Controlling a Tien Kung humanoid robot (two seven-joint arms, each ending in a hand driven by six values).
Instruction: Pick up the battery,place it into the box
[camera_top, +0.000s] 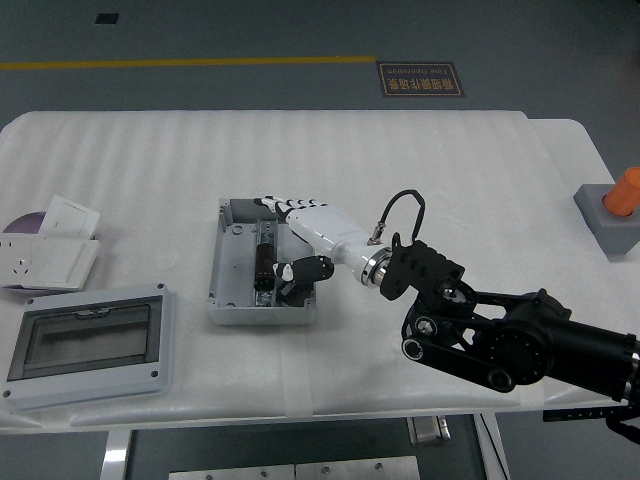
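Observation:
The grey open box (228, 262) lies left of the table's middle, with a metal rail down its centre. A dark battery (265, 262) lies lengthwise in the box along the rail. A second small black part (292, 287) sits in the box's near right corner. My right hand (283, 238), white with black fingertips, reaches in from the right over the box's right half. Its fingers (272, 204) are stretched out over the far wall and its thumb (303, 268) hangs just right of the battery. The hand holds nothing. The left arm is out of view.
The box's lid with a clear window (85, 342) lies at the near left. White sockets and a disc (45, 255) sit at the left edge. A grey block with an orange cylinder (618, 205) stands at the right edge.

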